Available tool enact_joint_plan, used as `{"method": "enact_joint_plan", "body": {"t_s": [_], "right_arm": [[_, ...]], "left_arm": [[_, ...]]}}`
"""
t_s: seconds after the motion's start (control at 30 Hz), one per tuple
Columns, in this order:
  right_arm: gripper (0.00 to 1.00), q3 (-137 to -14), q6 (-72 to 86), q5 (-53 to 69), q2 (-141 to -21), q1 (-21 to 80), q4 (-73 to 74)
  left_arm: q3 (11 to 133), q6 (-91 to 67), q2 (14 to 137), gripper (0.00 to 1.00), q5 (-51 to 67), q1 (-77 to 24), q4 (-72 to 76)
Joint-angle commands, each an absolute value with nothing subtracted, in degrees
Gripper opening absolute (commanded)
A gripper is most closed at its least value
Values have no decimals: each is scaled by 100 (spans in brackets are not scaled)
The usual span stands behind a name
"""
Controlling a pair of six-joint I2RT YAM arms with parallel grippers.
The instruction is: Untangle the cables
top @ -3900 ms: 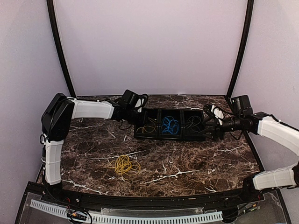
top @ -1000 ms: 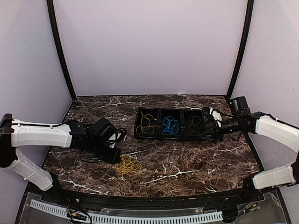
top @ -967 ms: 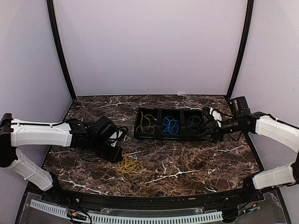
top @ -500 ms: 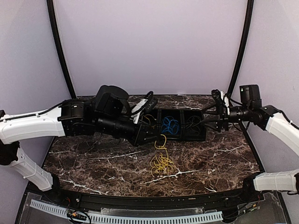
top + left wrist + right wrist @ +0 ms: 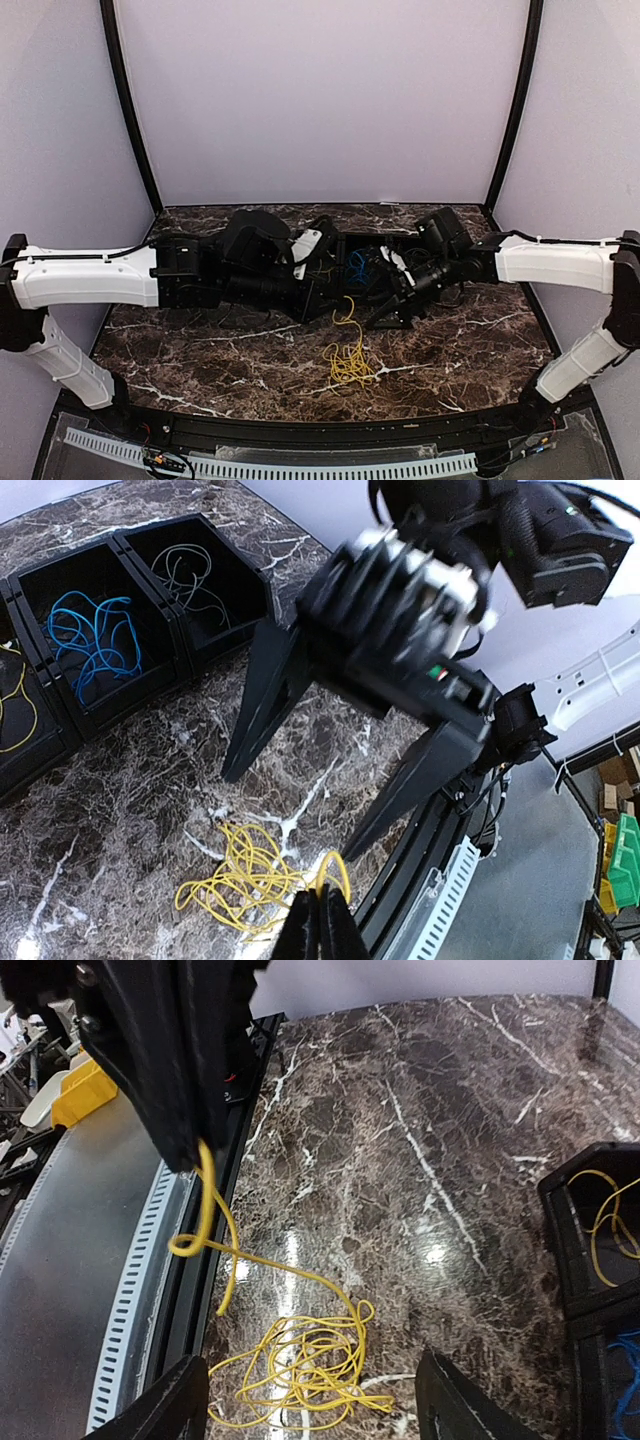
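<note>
Three lilac walls enclose the veined marble table; yellow cable heaped there.

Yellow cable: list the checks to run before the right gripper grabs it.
1. Left gripper shut on yellow cable: ok.
2. Right gripper open: ok.
3. Slack hanging below the grip: ok.
4. Cable lifted off the marble table: not ok, most lies bunched there.
5. Knots in the bunch: cannot tell.
6. Blue cable apart, inside its bin compartment: ok.

Yellow cable, perhaps brown marbled table
</note>
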State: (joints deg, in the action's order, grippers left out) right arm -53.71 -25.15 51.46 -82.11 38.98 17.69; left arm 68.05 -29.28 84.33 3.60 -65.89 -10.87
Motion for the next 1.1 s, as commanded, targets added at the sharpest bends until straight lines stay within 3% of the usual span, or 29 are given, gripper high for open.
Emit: {"method": "enact_joint_plan", "body": {"t_s": [0.0,0.3,0.33,0.43,0.5,0.87,1.07], "right_arm": [[71,-5510,-2257,5367,-8694,4121,1110],[51,-6009,-1636,5763,-10224,4831,665],[46,-6060,-1614,5853,-10392,4886,662],[12,-6193,-1583,5988,-10893,5013,741],[4,-6262,-1582,6012,-11088,5064,843],[0,-6238,-1805,5564,-11409,5080,1249],[17,-6445,-1935,5538,-11580,5076,1649]], "left_arm": [[6636,-3164,7940,0,-122,-6592,-653],[6404,-3208,7418,0,-415,-6592,-527],[6393,-3206,7383,0,-460,-6592,-510],[6405,-3180,7136,0,-617,-6592,-528],[6504,-3089,6960,0,-766,-6592,-653],[8591,-1808,6270,0,-2139,-6592,-1413],[9759,-1338,6415,0,-2452,-6592,-1656]]}}
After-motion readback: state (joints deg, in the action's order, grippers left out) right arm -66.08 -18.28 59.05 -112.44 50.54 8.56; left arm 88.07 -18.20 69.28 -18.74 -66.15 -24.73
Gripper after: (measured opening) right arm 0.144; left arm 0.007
